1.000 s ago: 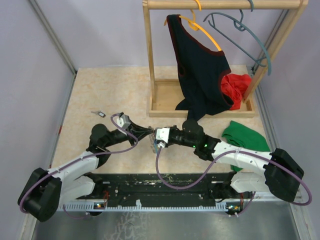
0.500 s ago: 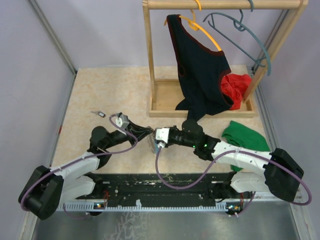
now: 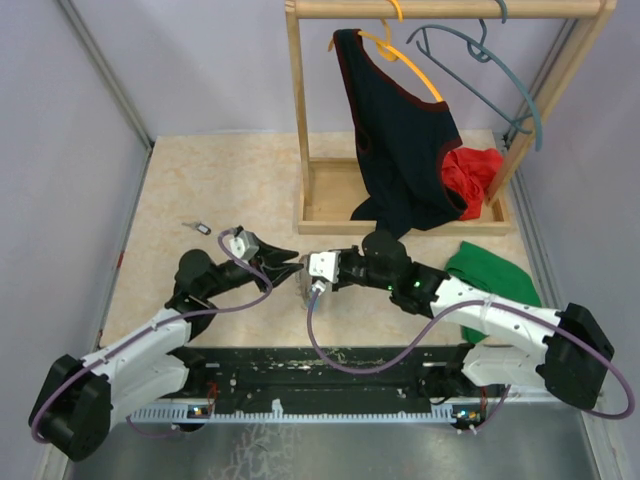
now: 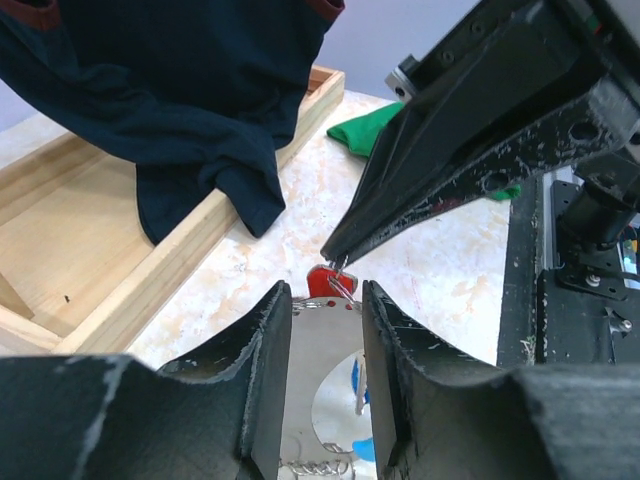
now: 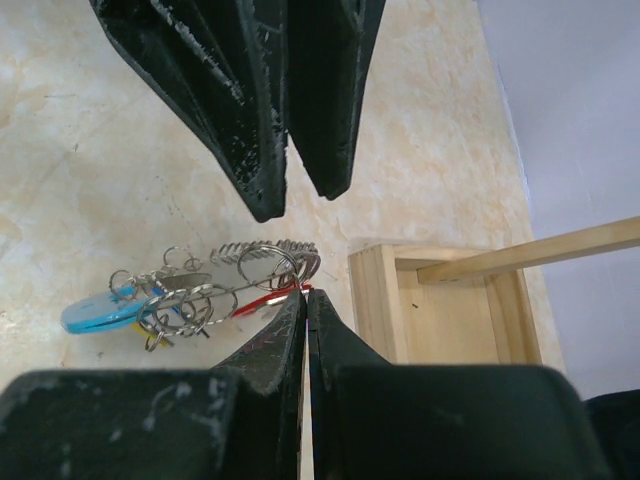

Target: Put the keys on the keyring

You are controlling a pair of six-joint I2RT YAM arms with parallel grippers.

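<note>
1. Loose key [image 3: 201,228]: dark head. It lies on the surface [image 3: 200,170] at the far left, well apart from both tools.
2. Left tool [image 4: 325,292]: fingers [image 4: 262,380] stand apart with a narrow gap, and nothing is clamped between them. The tips point at the tips of the other tool. In the right wrist view they sit near the keyring without touching it.
3. Keyring [image 5: 262,258]: it is between the two tools, near the middle of the surface.
   - In the right wrist view its long axis runs across the picture.
   - The light-blue section [image 5: 95,313] is at one end, and the coiled grey wire is at the other, beside the right tool's tips.
   - Small wire rings [image 5: 165,298] are bunched between the two ends.
   - It hangs in the air, held by the right tool.
4. Red-headed key [image 5: 262,301]: touching the coiled end, with its long axis in line with the keyring.
5. Right tool [image 5: 304,296]: fingers are pressed together, clamped on a thin wire ring of the keyring at the very tips.
6. Wooden tray [image 3: 318,225] at the foot of the rack: it holds the hem of a dark garment [image 3: 400,150] and a red cloth [image 3: 472,172].
7. Green cloth [image 3: 492,272]: crumpled on the surface, beyond the right arm and partly under it.
</note>
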